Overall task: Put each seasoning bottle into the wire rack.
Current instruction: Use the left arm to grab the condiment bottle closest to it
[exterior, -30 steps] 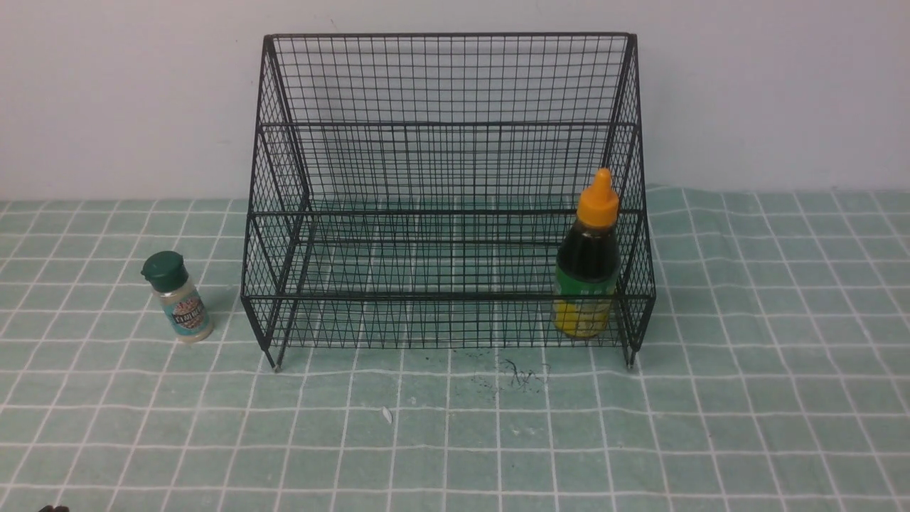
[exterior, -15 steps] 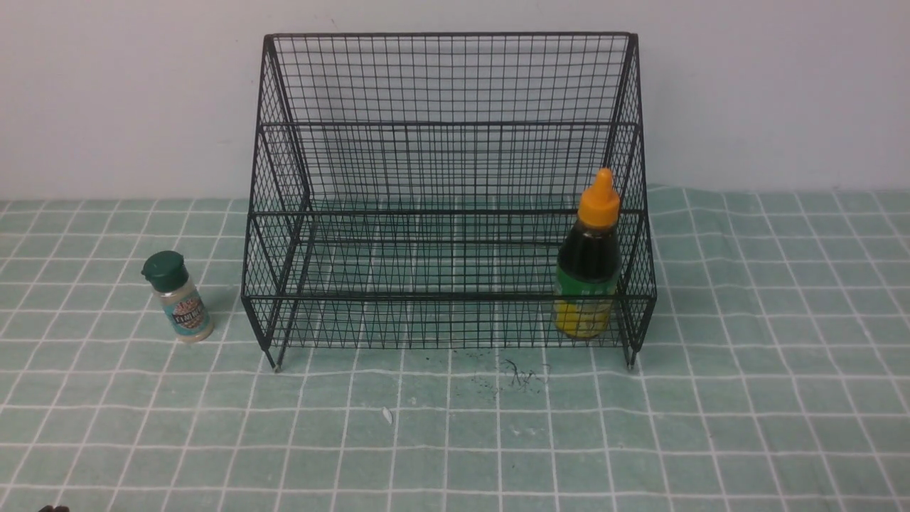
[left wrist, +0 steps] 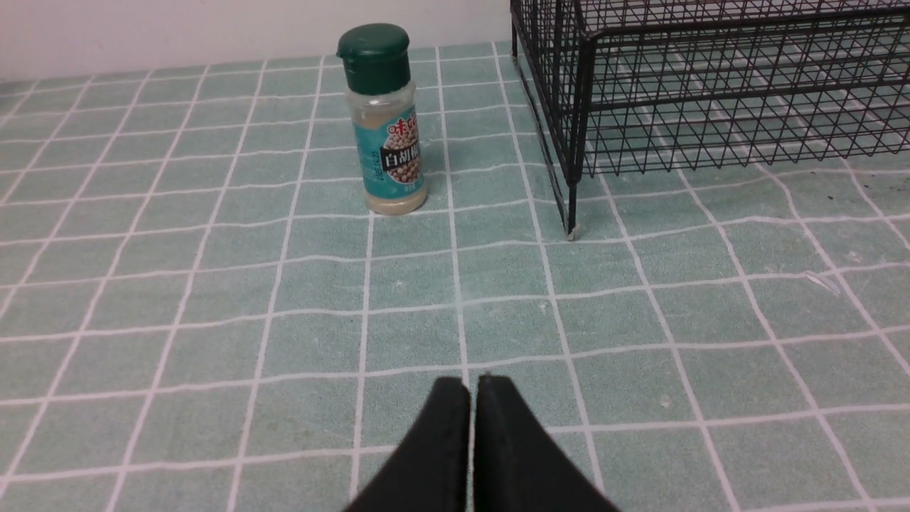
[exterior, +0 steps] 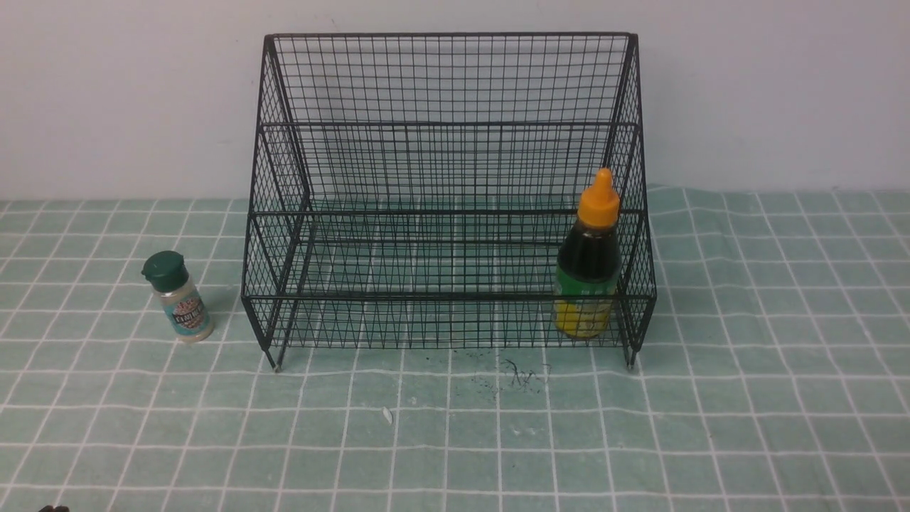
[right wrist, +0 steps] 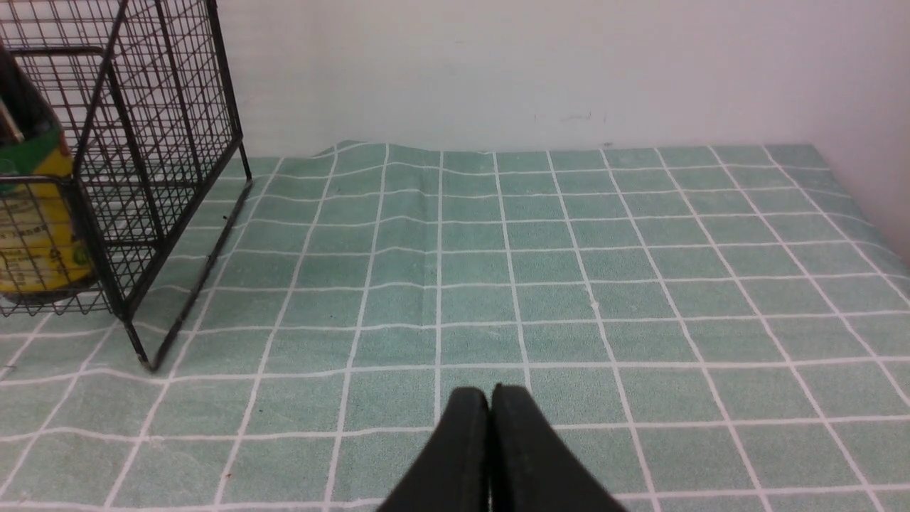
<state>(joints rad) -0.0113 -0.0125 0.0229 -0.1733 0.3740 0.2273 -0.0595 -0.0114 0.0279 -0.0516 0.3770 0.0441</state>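
The wire rack (exterior: 426, 295) stands on the tablecloth (exterior: 455, 441) in the middle of the scene, its tall back towards the wall (exterior: 782, 92) and its lowest tier towards the robot. The taller bottle (exterior: 586, 284) stands upright inside that lowest tier at the right end, just beside the rack's right side. The small shaker (exterior: 178, 299) stands upright on the cloth outside the rack, left of the front-left foot, near it but apart. A scribbled mark (exterior: 522, 373) lies on the cloth just before the rack's front edge, right of centre. The left gripper (left wrist: 471, 427) hangs over the cloth on the robot's side of the shaker, well apart from it. The right gripper (right wrist: 489, 434) hangs over the cloth to the right of the rack's front-right foot.
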